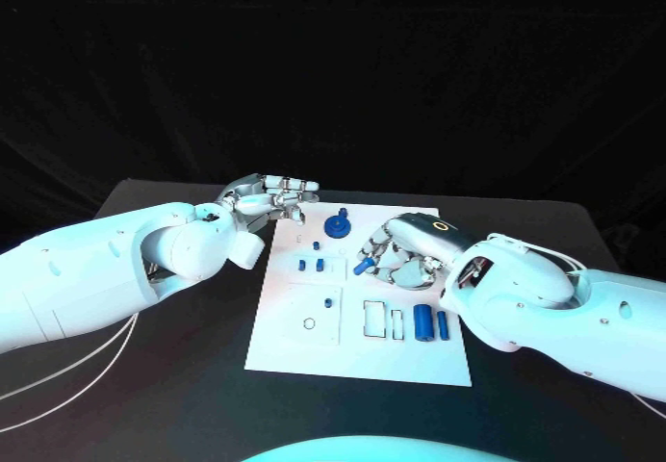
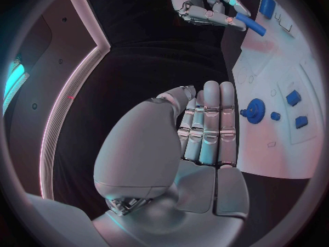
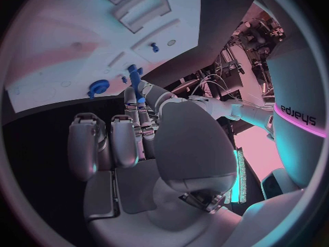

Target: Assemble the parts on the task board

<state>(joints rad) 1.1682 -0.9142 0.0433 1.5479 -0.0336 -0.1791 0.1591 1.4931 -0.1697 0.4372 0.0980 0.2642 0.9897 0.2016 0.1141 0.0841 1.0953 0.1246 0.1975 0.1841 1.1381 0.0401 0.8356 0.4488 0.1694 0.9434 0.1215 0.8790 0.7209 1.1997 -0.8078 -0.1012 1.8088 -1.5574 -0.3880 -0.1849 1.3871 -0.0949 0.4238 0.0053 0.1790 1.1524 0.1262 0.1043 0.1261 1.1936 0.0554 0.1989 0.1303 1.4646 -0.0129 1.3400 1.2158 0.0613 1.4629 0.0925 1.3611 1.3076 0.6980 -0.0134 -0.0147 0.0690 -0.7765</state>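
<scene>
- Right hand hovers over the middle of the white board, fingers curled, pinching a small blue peg between thumb and a finger; the peg sticks out toward the board's centre. Same peg seen at the fingertips in the right wrist view and as a blue rod in the left wrist view.
- Left hand sits at the far left corner of the board, holding nothing; in the left wrist view its fingers lie straight and side by side, thumb alongside.
- Blue gear stands on the board near its far edge, just beside the left hand's fingertips, apart from them.
- Small blue pieces lie in the left column of the board, between the two hands.
- Two blue bars lie side by side in slots at the board's right side, near the right forearm.
- White outline slots just beside those bars.
- Board lies flat on the black table.
</scene>
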